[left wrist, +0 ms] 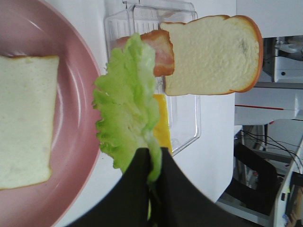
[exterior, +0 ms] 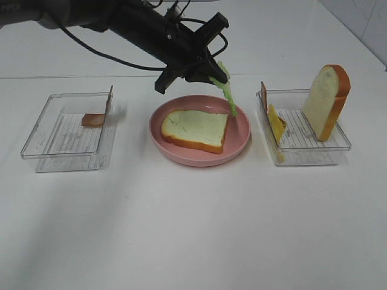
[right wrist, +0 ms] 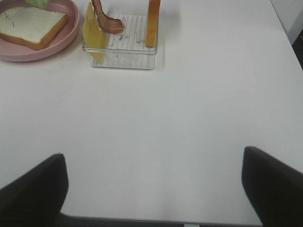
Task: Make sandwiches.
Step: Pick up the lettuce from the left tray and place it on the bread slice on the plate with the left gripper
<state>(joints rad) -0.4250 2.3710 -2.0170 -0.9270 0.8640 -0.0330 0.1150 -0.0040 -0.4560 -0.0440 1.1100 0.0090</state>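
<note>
The left arm (exterior: 139,27) is matte black and boxy above the pink plate (exterior: 242,139), with thin black cables (exterior: 103,53) alongside. The right gripper (right wrist: 154,184) has black fingers (right wrist: 33,189).

On the table (exterior: 181,229), midway, a plate (exterior: 242,136) with a slice (exterior: 195,128) on it, lettuce (exterior: 227,90) above its back-right rim — left tray (exterior: 36,139) holds bacon (exterior: 94,119), right tray (exterior: 314,151) an upright slice (exterior: 323,103), cheese (exterior: 276,122), second bacon (exterior: 263,95).

The scene is lit brightly and evenly from above. The white counter (exterior: 193,229) is rendered almost washed out; only soft, faint shadows are cast beside the pink plate (exterior: 199,161) and the left clear tray (exterior: 66,162). In the wrist views, the left fingers (left wrist: 137,189) and the right fingers (right wrist: 28,194) are shown dark and out of focus, whereas the lettuce (left wrist: 128,94) is rendered bright and sharp.
</note>
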